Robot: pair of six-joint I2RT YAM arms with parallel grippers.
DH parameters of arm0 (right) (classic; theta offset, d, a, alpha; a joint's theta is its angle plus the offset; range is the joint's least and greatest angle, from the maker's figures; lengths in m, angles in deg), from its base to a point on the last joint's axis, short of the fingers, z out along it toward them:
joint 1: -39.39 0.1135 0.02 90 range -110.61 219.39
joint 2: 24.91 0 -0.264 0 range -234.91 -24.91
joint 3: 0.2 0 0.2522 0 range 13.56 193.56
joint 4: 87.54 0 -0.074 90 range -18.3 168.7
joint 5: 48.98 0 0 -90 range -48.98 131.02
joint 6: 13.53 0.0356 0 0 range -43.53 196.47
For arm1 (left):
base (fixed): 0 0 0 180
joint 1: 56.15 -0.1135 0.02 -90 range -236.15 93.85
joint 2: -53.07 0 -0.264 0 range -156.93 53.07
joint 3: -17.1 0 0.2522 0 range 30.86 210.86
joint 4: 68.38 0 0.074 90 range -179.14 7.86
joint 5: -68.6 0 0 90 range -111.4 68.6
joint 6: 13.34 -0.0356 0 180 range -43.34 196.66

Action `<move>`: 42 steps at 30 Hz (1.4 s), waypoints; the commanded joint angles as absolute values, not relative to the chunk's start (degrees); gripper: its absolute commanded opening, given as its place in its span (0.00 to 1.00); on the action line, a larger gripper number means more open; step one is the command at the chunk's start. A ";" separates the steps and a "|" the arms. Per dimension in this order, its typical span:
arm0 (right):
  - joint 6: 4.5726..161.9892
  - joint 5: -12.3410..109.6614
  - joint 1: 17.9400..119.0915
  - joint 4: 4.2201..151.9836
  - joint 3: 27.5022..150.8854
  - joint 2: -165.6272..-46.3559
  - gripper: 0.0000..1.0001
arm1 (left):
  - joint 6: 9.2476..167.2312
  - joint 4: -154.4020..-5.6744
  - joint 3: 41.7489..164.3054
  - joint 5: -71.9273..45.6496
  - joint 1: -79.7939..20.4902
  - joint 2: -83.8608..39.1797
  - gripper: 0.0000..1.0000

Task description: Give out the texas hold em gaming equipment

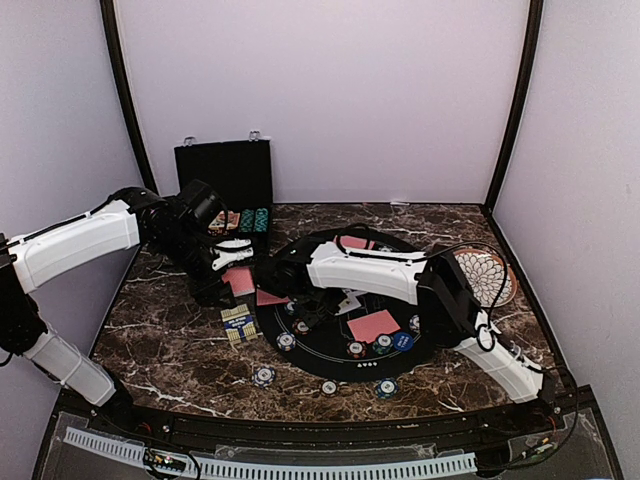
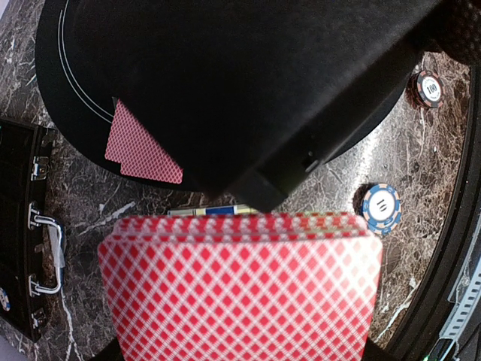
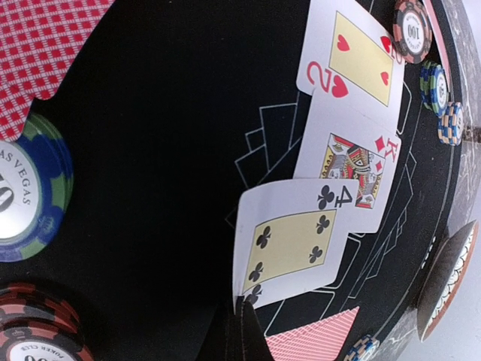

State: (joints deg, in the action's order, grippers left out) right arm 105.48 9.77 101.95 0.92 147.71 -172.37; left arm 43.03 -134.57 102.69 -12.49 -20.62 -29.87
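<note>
My left gripper (image 1: 232, 268) is shut on a deck of red-backed cards (image 2: 240, 293), which fills the lower left wrist view and hides the fingers. My right gripper (image 3: 244, 320) is shut on a corner of the four of clubs (image 3: 297, 237), held face up just over the black round mat (image 1: 300, 335). Beyond that card, the king of diamonds (image 3: 353, 169) and the two of hearts (image 3: 349, 56) lie face up in a row. Red-backed cards (image 1: 373, 325) and striped chips (image 1: 356, 349) rest on the mat, next to a blue disc (image 1: 403, 341).
The black hinged case (image 1: 225, 185) stands open at the back left, with chips inside. A patterned plate (image 1: 483, 275) sits at the right under the right arm. A blue and yellow card box (image 1: 238, 325) lies left of the mat. Loose chips (image 1: 263, 376) dot the marble in front.
</note>
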 commanded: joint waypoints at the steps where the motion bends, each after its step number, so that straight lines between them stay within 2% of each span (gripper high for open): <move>1: 106.51 13.83 101.36 3.58 147.61 -172.03 0.00 | 43.16 -135.40 103.67 -11.79 -20.78 -29.32 0.00; 4: 107.35 17.69 100.95 6.89 146.01 -170.47 0.15 | 43.25 -135.45 103.87 -11.48 -20.73 -29.56 0.00; 6: 107.71 20.88 100.47 9.45 144.35 -168.97 0.31 | 43.26 -135.60 103.97 -11.19 -20.73 -29.72 0.00; 9: 107.71 25.27 99.39 13.81 140.81 -165.42 0.41 | 43.20 -135.73 104.00 -11.24 -20.73 -29.62 0.00; 19: 110.68 43.12 91.53 33.74 120.91 -145.26 0.51 | 43.09 -136.02 103.75 -11.22 -20.73 -29.30 0.00; 25: 116.51 54.05 85.90 53.29 102.23 -131.93 0.67 | 43.15 -135.98 104.04 -11.12 -20.78 -29.27 0.00; 33: 122.72 64.07 83.26 67.03 90.57 -126.48 0.98 | 43.55 -135.86 104.93 -10.22 -20.73 -29.51 0.00; 42: 133.26 73.06 87.43 86.47 87.82 -129.39 0.99 | 44.13 -135.63 105.68 -10.11 -20.74 -30.24 0.00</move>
State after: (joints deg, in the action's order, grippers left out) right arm 126.77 67.08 84.80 71.85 88.37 -128.11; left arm 43.45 -135.05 103.54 -11.38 -20.62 -30.18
